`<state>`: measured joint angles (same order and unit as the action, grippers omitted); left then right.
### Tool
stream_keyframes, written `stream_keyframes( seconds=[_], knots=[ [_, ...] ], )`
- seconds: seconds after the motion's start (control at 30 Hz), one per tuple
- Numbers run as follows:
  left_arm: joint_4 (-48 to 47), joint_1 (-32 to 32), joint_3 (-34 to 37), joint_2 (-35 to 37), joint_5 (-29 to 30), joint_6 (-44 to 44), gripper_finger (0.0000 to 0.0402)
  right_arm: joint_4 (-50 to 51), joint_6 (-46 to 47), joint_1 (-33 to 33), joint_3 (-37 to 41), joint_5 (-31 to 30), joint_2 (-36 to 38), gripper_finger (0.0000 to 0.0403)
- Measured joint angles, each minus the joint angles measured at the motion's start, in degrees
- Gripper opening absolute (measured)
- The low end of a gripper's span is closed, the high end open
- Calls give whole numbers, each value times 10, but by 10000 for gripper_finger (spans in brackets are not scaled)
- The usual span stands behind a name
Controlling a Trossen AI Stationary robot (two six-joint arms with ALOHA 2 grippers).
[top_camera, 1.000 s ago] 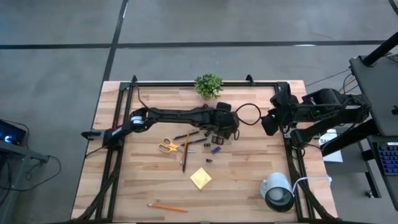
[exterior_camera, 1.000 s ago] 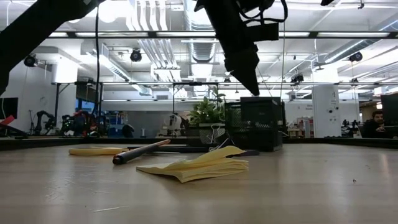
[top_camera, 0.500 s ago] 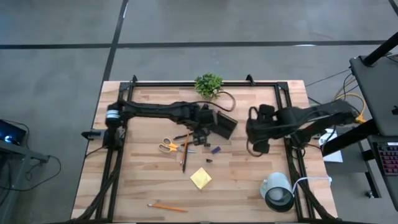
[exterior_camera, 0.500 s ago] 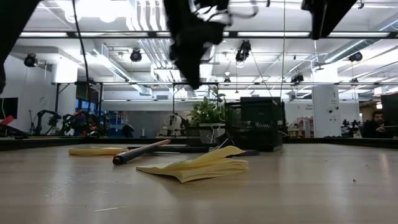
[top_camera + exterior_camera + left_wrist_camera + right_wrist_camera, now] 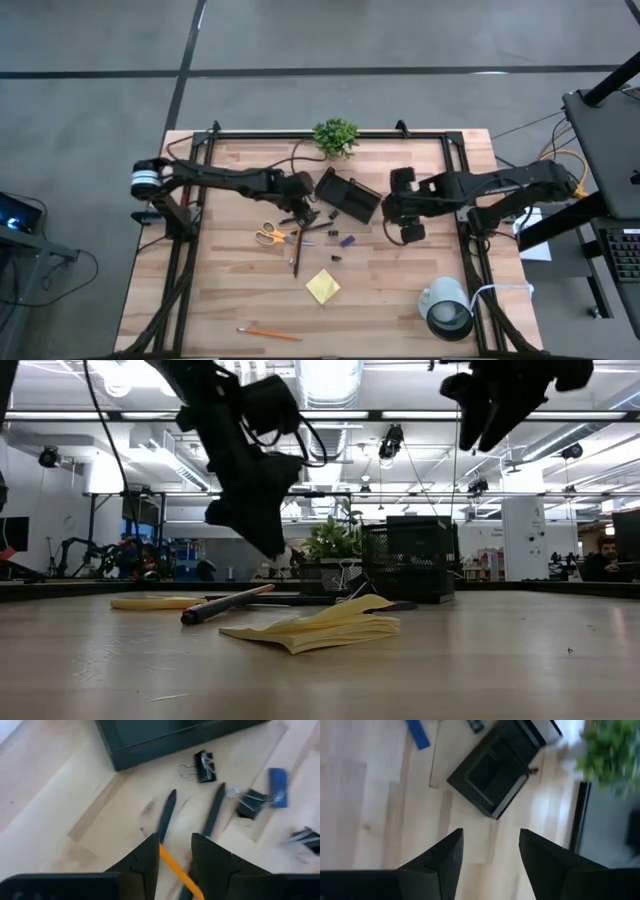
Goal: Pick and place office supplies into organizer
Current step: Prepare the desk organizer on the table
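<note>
Organizer [image 5: 347,196] is my landmark: black mesh box sitting skewed toward the back of the wooden table [image 5: 400,290], just in front of the small green plant [image 5: 335,136]. Looks like the pick step to me, nothing's in the box that I can see.

Left gripper [image 5: 305,212] hangs just off the organizer's left side, over the pens and pencil there. In the left wrist view its fingers [image 5: 145,857] stand narrowly apart, nothing clamped, with an orange pencil [image 5: 181,873] running between them and two dark pens [image 5: 166,815] just beyond. Right gripper [image 5: 403,226] hovers off the organizer's right side, jaws wide and empty.

My guess for the next move: left draws back, leaving the pencil, while right moves in over the small things by the organizer.

Rest of the supplies, all in front of the organizer: yellow-handled scissors [image 5: 268,235] front-left, sticky-note pad [image 5: 322,286] further front, binder clips [image 5: 204,760] and a little blue bit [image 5: 276,786] close by. A second pencil [image 5: 268,333] lies near the table's front edge, well apart. Right of the organizer the tabletop's open, so the right arm has room.
</note>
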<state>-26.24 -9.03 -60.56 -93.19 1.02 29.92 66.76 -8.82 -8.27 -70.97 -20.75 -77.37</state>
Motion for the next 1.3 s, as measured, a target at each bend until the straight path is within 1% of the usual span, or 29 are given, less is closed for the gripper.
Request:
stream_keyframes(
  seconds=[0.13, 0.17, 0.27, 0.47, 0.63, 0.7, 0.8, 0.87, 1.07, 1.13, 1.2, 1.27, 1.3],
  knots=[
    [18, -8, 54, 36, -5, 20, 97, -26, -131, 1, 9, -2, -46, 188],
    [36, -10, 67, 47, -6, 30, 97, -31, -159, 1, 10, -2, -60, 189],
    [67, -11, 110, 82, -18, 56, 97, -46, -219, 6, 10, -2, -102, 191],
    [114, -11, 171, 151, -26, 101, 97, -49, -231, 19, 0, -1, -175, 186],
    [121, -10, 202, 198, -26, 103, 97, -94, -260, 40, -15, 3, -200, 175],
    [126, -10, 206, 206, -25, 102, 97, -99, -266, 51, -24, 22, -204, 168],
    [121, -10, 213, 216, -25, 102, 97, -98, -244, 70, -32, 60, -215, 151],
    [129, -10, 219, 219, -25, 102, 97, -95, -227, 76, -31, 70, -222, 132],
    [121, -10, 241, 228, -25, 102, 97, -85, -209, 78, -37, 104, -250, 49],
    [124, -10, 244, 231, -25, 101, 97, -84, -186, 78, -44, 117, -260, 23],
    [118, -10, 245, 236, -26, 99, 97, -88, -142, 78, -57, 135, -270, 13],
    [120, -10, 244, 241, -26, 98, 97, -84, -63, 79, -75, 166, -275, 9],
    [120, -10, 244, 244, -26, 98, 97, -88, -8, 81, -85, 183, -276, 9]
  ],
)
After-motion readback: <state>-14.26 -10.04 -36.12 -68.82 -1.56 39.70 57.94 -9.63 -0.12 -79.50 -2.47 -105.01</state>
